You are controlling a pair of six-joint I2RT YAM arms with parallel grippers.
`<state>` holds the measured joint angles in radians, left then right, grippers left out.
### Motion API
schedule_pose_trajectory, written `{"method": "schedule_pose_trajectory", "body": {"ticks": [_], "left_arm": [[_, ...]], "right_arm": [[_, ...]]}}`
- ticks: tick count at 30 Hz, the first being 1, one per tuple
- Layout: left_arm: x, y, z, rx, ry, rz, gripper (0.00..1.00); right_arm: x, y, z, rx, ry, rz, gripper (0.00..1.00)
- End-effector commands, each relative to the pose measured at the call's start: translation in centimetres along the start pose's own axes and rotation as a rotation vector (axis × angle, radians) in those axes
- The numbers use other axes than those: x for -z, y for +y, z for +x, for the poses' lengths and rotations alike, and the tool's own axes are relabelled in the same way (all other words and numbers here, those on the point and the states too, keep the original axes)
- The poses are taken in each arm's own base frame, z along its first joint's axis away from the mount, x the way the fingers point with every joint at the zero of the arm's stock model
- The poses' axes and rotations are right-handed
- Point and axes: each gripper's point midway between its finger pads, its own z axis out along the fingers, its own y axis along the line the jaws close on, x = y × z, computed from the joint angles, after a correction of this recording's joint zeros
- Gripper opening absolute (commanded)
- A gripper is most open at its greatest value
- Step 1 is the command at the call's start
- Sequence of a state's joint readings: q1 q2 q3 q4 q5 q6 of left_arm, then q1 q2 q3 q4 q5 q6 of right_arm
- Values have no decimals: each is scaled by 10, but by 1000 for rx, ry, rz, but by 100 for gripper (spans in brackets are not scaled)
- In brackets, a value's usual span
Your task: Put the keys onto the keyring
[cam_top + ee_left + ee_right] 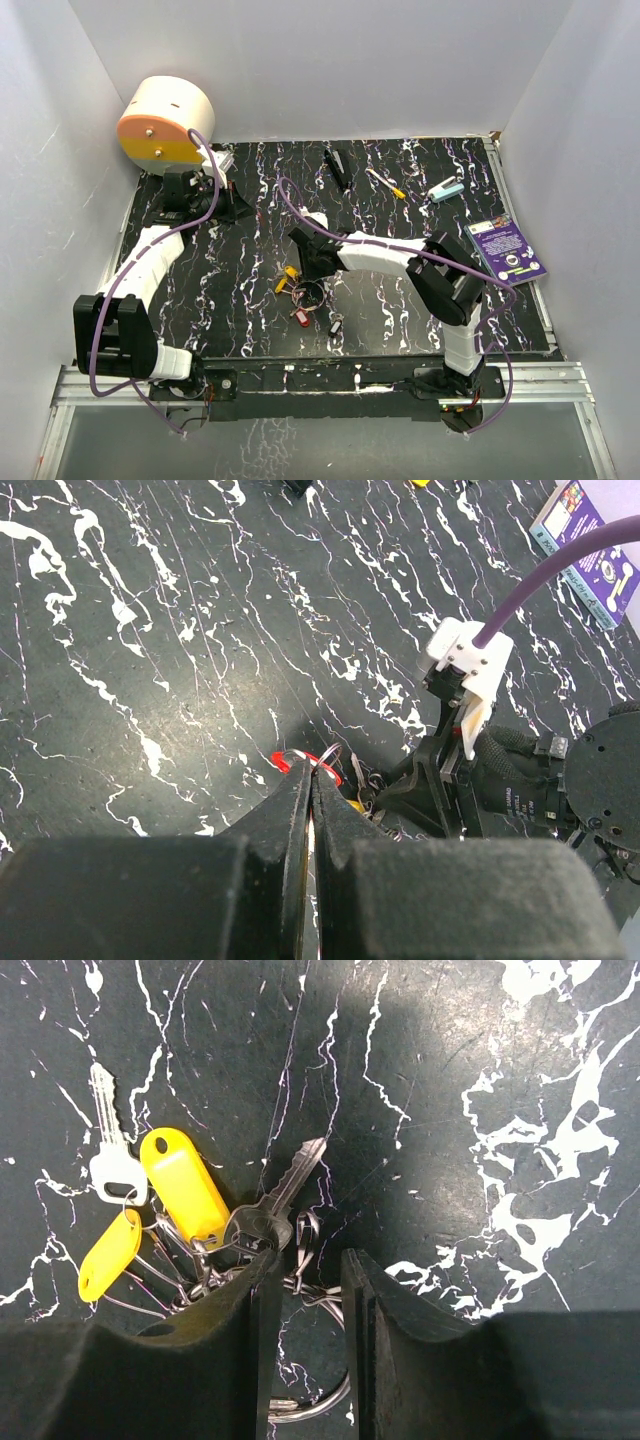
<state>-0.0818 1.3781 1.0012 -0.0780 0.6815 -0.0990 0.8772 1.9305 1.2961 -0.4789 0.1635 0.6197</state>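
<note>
right end effector (308,1260): jaws apart, straddling the keyring (322,1398); no grip evident
left end effector (310,772): clenched; red piece (300,760) at its tips, hold unclear
keys (272,1215): bunched just beside the keyring, on the table (500,1080)
step: probably lining up on the keyring
next: needs a firm pinch on its wire

Marbled black table (400,320); cream-orange drum (165,122), black bar (337,168), yellow-tipped stick (385,183), purple card (508,250).
</note>
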Motion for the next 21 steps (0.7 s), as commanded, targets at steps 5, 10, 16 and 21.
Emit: {"method": "schedule_pose_trajectory", "body": {"ticks": [5,10,16,21], "left_arm": [[11,-14,-15,-37,-52,32,0],[12,-13,-15,-39,-52,29,0],[12,-13,-15,-40,-54,27,0],[12,-13,-16,-40,-56,26,0]], "right_arm": [[4,12,7,-1,17,-22,34],[-2,25,10,20,32,-42,31],[-6,26,18,32,50,-35,13],[-9,19,22,34,48,-13,8]]}}
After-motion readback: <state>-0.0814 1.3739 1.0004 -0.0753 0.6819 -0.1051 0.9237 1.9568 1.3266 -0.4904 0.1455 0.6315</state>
